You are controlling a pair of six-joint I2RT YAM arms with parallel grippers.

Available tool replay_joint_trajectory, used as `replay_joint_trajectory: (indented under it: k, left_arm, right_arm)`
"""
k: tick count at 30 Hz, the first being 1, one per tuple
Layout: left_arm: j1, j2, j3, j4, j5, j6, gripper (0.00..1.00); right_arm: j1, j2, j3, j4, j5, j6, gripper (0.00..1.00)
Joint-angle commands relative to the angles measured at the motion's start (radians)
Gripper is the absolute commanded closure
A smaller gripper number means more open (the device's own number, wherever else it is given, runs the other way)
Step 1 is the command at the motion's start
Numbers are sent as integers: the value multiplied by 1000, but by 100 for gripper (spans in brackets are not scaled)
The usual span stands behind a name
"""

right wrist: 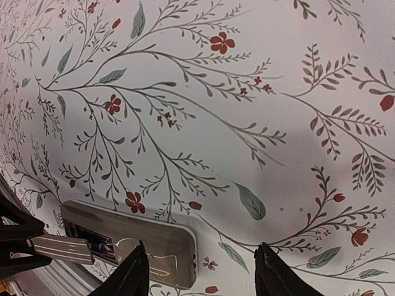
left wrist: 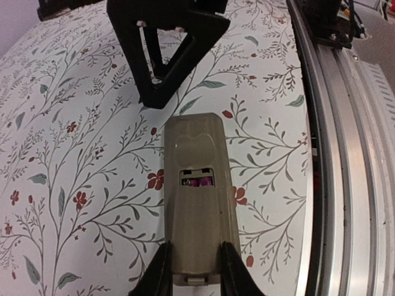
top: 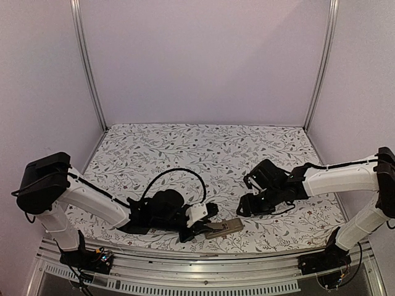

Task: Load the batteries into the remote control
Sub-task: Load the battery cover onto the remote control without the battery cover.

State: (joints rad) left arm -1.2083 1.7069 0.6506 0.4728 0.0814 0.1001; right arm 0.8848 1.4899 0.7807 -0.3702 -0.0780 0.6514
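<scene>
the remote control lies flat on the flowered tabletop, close to the edge where the arms are mounted, grey-tan back facing up. the left claw is clamped on the remote's battery cover, lifted off above the body, one finger on each long side. a small opening in the back shows something purple inside, too small to identify. the right claw hangs spread wide by the remote's far end, holding nothing.

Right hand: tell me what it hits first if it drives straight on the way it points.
Most likely the remote control: its end lies just ahead of the open right hand, partly within the finger gap. Past that, only the floral table cover. Depth is unclear.
</scene>
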Motion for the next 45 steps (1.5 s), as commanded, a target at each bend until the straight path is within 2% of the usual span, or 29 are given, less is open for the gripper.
replay_joint_trajectory:
  k: [1,21,31,45]
  left_arm:
    - [-13,20,23,-17,-4,0,95]
    - [-13,77,46,18,-5,-5,96]
    - [-13,16,-32,127,-7,-22,98]
    - [-15,57,-6,139,2,-25,98]
  right_arm:
    - [10,13,15,1,-18,21,43]
    - [23,45,17,29,-34,8,46]
    - [24,55,19,31,-35,4,48]
    - [25,59,15,31,-36,1,49]
